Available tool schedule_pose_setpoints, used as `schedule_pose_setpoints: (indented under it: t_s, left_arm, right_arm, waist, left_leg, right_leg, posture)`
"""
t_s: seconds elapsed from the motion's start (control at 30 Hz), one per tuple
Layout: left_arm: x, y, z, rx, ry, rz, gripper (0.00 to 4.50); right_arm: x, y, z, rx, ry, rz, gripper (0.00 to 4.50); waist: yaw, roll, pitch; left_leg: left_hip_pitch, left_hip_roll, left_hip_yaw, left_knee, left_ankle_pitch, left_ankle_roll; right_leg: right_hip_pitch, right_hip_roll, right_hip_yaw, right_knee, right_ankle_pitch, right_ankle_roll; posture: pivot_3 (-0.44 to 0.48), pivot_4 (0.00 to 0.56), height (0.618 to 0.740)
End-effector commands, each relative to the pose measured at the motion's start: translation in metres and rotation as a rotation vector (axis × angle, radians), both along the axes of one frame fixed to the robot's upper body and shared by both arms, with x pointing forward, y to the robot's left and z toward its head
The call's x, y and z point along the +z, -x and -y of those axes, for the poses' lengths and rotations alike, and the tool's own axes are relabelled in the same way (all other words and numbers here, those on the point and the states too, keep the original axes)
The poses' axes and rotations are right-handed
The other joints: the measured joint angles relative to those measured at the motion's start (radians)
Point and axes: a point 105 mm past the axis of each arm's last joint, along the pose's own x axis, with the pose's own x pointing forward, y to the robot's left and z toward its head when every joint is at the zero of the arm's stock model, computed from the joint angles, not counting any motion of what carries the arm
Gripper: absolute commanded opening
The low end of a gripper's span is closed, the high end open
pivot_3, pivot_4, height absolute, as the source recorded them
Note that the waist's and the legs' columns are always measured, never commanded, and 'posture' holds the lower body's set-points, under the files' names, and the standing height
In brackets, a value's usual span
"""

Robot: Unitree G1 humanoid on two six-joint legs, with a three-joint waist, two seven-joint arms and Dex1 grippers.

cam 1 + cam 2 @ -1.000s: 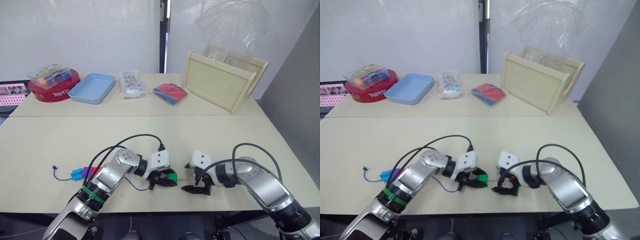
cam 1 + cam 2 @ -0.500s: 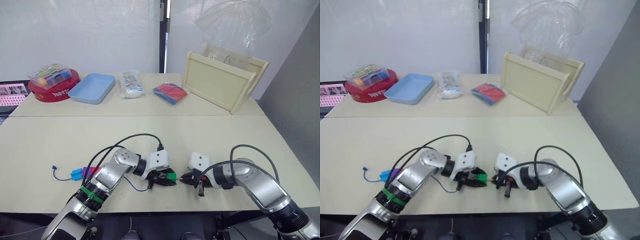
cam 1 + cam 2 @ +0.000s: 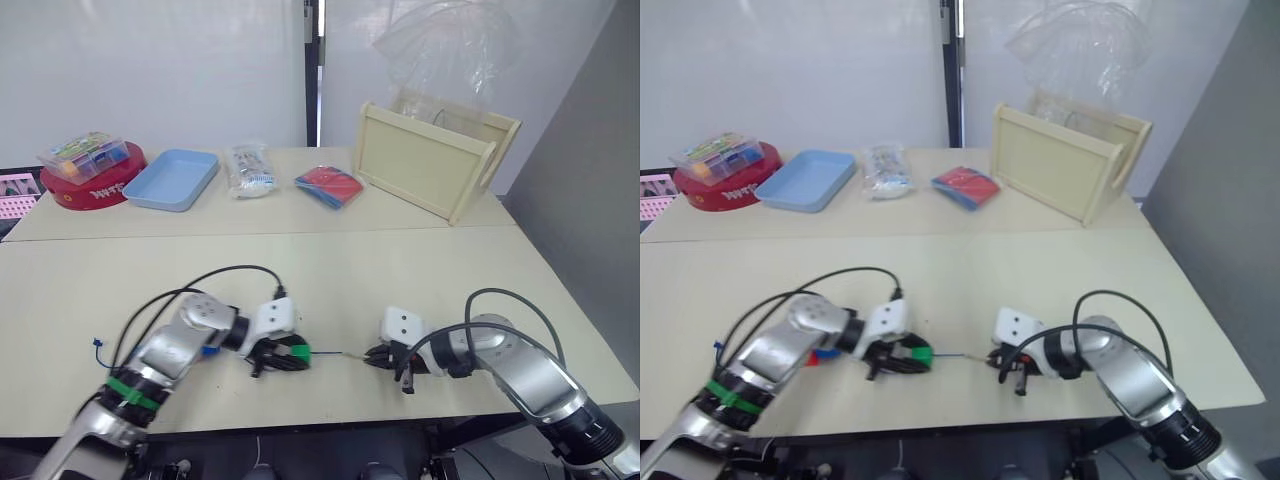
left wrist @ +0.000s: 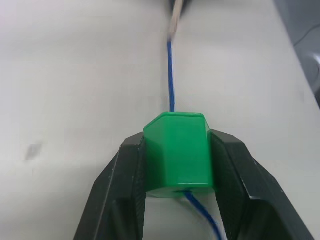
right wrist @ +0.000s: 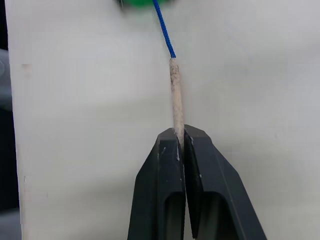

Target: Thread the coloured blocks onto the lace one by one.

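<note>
Separation between the two grippers is wider than half a second ago: the left gripper [image 4: 176, 165], clamped on the green block [image 4: 177, 150], is now well apart from the right gripper [image 5: 179, 142], whose jaws are pinched together on the lace [image 5: 163, 22] at its pale stiff tip [image 5: 175, 95]. A stretch of thin blue cord is thereby drawn straight between them above the table [image 3: 420, 270], which suggests the green block is threaded and being slid down the lace. Glossy hard plastic with bevelled edges is seen on the block, against a rough, frayed-looking tip (other blocks, red and blue, lie behind the left wrist [image 3: 820, 357]).
</note>
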Motion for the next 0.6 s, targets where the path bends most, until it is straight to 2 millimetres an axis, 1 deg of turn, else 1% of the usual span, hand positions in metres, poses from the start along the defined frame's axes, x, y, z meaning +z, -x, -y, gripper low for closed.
schedule_pose_setpoints:
  t_s: [0.03,0.1,0.17,0.2,0.27,0.4,0.53,0.6]
  left_arm:
    - [-0.008,-0.006,-0.068,0.17,-0.133,-0.038,1.31]
    - [-0.006,-0.005,-0.086,0.201,-0.158,-0.034,1.31]
    - [-0.006,-0.006,-0.099,0.226,-0.181,-0.025,1.31]
    - [-0.007,-0.006,-0.102,0.235,-0.186,-0.019,1.31]
    - [-0.007,-0.006,-0.103,0.244,-0.176,-0.014,1.31]
    - [-0.008,-0.004,-0.098,0.241,-0.156,-0.018,1.31]
    - [-0.011,0.001,-0.101,0.229,-0.179,-0.013,1.31]
    - [-0.005,-0.001,-0.097,0.23,-0.15,-0.008,1.31]
  right_arm:
    - [0.015,-0.001,0.008,-0.016,0.009,0.058,0.0]
    - [0.018,-0.002,0.018,-0.046,0.029,0.063,0.0]
    - [0.017,-0.004,0.037,-0.094,0.073,0.065,0.0]
    - [0.016,-0.004,0.046,-0.117,0.094,0.067,0.0]
    - [0.019,-0.004,0.054,-0.147,0.094,0.071,0.0]
    - [0.023,0.0,0.046,-0.142,0.062,0.078,0.0]
    - [0.023,0.005,0.035,-0.13,0.036,0.075,0.0]
    - [0.022,0.007,0.03,-0.127,0.026,0.074,0.0]
  waist:
    - [-0.007,0.0,0.0]
    - [-0.009,0.001,0.0]
    - [-0.006,0.001,0.0]
    - [-0.003,0.001,0.001]
    - [0.001,0.001,0.0]
    - [-0.003,0.003,0.0]
    - [-0.004,0.003,0.0]
    - [-0.003,0.003,0.0]
  left_leg:
    - [0.001,0.0,0.0,0.0,0.0,0.0]
    - [0.001,0.0,0.0,-0.001,0.0,0.0]
    - [0.001,0.0,0.0,-0.001,0.0,0.0]
    - [0.001,0.0,0.001,-0.001,0.0,0.0]
    - [0.0,0.0,0.001,-0.001,0.0,0.0]
    - [0.001,0.0,0.001,-0.001,0.0,0.0]
    - [0.001,0.0,0.001,-0.001,0.0,0.0]
    - [0.001,0.0,0.001,-0.001,0.0,0.0]
  right_leg:
    - [0.0,0.0,0.0,0.0,0.0,0.0]
    - [0.0,0.0,0.0,0.0,0.0,0.0]
    - [0.0,0.0,0.0,0.0,0.0,0.0]
    - [0.0,0.0,0.0,0.0,0.0,0.0]
    - [0.0,-0.001,0.0,0.0,0.0,0.0]
    - [0.0,0.0,0.001,0.0,0.0,0.0]
    - [0.0,0.0,0.001,0.0,0.0,0.0]
    - [0.0,0.0,0.001,0.0,0.0,0.0]
  posture:
    - [0.0,0.15,0.74]
    - [0.0,0.15,0.74]
    - [0.0,0.15,0.74]
    - [0.0,0.15,0.74]
    - [0.0,0.15,0.74]
    - [0.0,0.15,0.74]
    - [0.0,0.15,0.74]
    - [0.0,0.15,0.74]
